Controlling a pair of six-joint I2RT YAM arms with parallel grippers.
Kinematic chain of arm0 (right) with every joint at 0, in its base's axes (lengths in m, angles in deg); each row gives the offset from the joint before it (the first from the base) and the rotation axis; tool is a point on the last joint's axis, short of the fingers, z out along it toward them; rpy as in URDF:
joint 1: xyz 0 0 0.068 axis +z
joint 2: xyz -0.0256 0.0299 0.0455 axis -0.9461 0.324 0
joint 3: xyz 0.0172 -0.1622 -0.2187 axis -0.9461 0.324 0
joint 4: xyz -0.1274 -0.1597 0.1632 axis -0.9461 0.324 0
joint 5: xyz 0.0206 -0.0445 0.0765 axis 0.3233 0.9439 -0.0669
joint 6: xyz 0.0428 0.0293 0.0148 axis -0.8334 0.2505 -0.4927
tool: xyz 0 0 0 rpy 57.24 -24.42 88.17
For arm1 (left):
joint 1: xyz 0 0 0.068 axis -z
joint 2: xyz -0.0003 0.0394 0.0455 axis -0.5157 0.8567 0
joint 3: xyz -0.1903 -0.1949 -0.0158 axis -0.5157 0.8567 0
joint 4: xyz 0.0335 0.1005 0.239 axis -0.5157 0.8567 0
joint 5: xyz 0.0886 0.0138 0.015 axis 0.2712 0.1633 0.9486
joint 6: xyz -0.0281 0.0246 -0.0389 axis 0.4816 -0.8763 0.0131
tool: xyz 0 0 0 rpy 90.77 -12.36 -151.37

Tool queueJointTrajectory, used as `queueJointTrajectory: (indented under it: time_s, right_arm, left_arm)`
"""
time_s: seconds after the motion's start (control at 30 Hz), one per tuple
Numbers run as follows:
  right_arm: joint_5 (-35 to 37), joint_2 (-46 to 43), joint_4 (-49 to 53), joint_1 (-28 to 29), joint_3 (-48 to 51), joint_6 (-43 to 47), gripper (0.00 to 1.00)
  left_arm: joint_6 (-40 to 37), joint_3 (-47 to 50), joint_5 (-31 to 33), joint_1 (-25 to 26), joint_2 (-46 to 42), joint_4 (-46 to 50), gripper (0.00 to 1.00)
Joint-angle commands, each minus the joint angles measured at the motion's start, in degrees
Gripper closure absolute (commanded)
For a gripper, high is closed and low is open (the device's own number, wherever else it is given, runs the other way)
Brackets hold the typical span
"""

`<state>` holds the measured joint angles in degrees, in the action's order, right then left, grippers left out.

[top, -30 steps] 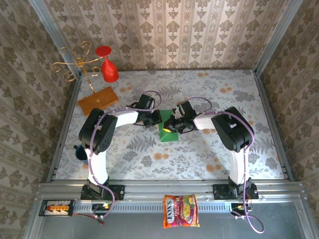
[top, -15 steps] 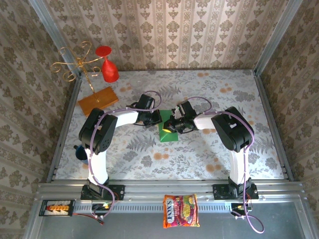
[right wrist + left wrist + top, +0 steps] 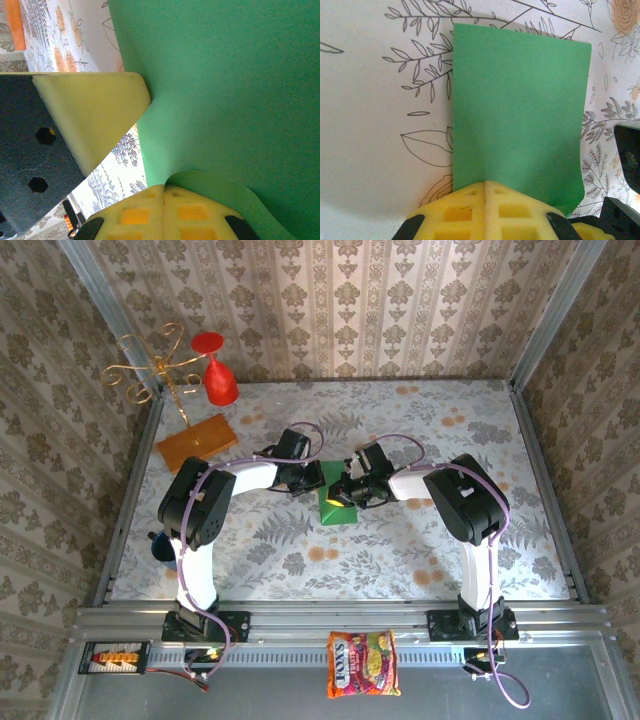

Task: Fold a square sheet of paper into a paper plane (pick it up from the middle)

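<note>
The square sheet of paper (image 3: 338, 508) is bright green and sits at the middle of the floral table (image 3: 420, 550), between both gripper heads. In the left wrist view it shows as a flat rectangle (image 3: 520, 110) running away from my left gripper (image 3: 485, 182), whose yellow fingers are shut on its near edge. In the right wrist view the paper (image 3: 225, 90) curls up at my right gripper (image 3: 164, 187), which is shut on that curled edge. The left gripper's yellow finger (image 3: 90, 115) lies close beside it. From above, the left gripper (image 3: 318, 483) and right gripper (image 3: 338, 492) almost touch.
An orange-brown board (image 3: 196, 440) lies at the back left, with a red cone-shaped glass (image 3: 217, 380) and a gold wire stand (image 3: 150, 365) behind it. A printed snack packet (image 3: 362, 663) hangs at the front rail. Patterned walls close in three sides.
Almost nothing has moved. Both grippers stay shut at the paper, and the sheet's outline under the right gripper has shifted very slightly.
</note>
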<state>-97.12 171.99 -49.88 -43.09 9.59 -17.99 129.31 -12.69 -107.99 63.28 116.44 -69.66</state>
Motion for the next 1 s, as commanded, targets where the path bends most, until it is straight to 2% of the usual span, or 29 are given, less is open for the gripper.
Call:
queueJointTrajectory:
  time_s: [0.0, 0.3, 0.5, 0.67, 0.8, 0.97]
  right_arm:
    - [0.73, 1.70, 2.32, -0.13, -0.86, 1.02, 1.00]
    - [4.25, 2.82, 7.82, -0.06, -0.51, 3.01, 0.97]
    - [4.98, 2.87, 9.05, -0.01, -0.33, 3.10, 0.84]
    - [4.45, 3.01, 9.64, -0.02, -0.70, 2.90, 0.71]
    - [4.92, 3.05, 10.58, 0.04, -0.93, 3.03, 0.66]
    - [6.67, 2.83, 12.68, 0.10, -1.12, 3.65, 0.64]
  left_arm:
    - [0.36, -0.24, 0.34, 0.73, 1.94, 2.73, 0.99]
    - [1.53, -0.22, 2.39, 0.48, -3.02, 3.15, 0.94]
    - [3.54, 3.39, 9.32, -1.14, -10.51, 4.16, 0.88]
    - [5.13, 8.13, 11.63, -2.47, -15.20, 2.62, 0.86]
    - [5.41, 10.35, 11.49, -2.61, -17.50, 2.20, 0.86]
    - [5.42, 11.85, 10.31, -2.19, -18.56, 1.70, 0.85]
